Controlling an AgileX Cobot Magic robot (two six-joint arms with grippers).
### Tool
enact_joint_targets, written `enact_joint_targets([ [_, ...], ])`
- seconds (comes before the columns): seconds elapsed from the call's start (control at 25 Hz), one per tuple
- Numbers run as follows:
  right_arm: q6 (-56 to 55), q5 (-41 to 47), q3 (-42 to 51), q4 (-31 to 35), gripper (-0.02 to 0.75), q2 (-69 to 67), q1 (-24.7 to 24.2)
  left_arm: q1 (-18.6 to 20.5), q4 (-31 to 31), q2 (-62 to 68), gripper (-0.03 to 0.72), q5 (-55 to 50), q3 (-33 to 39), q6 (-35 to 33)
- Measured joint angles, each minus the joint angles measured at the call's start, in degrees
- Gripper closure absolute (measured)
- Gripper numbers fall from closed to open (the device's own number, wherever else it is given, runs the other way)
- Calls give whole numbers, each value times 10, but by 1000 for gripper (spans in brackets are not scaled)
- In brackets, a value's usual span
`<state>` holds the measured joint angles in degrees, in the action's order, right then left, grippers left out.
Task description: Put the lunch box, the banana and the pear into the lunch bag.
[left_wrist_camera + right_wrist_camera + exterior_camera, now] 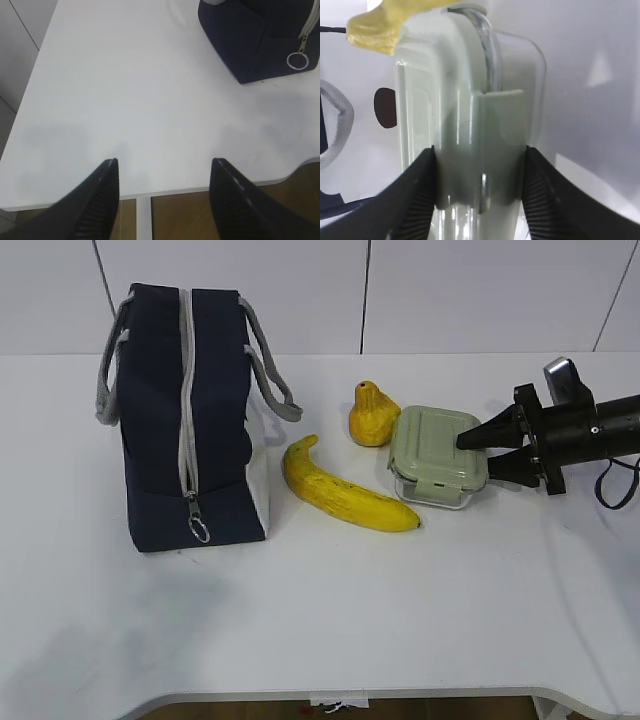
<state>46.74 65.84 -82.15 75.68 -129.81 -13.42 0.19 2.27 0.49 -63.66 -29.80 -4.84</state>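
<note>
Exterior: lunch bag (190, 415) upright, left on tabletop (320, 630); banana (340, 492), pear (372, 416), lunch box (437, 455) right of it.
Left wrist: left hand (165, 172) open, empty, well away from bag.
Right wrist: right hand (479, 155) straddling lunch box (470, 115) end, seemingly gripping.

A white table (330, 620) fills most of the scene, its surface smooth and matte, with faint grey shadows on the near left. Its near edge curves in a shallow notch at the middle, where brown floor (250, 710) shows below. Behind the far edge stands a white panelled wall (460, 295), split by 3 thin dark vertical seams. In the left wrist view, the same brown floor (175, 217) shows under the near edge.
</note>
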Motion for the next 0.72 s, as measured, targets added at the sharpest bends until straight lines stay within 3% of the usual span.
enact_joint_targets([
  [0.48,-78,-1,1,-93,356,64,0,0,1,0,260,0,0,0],
  [0.72,-124,3,1,-114,356,114,0,0,27,4,321,1,-18,0],
])
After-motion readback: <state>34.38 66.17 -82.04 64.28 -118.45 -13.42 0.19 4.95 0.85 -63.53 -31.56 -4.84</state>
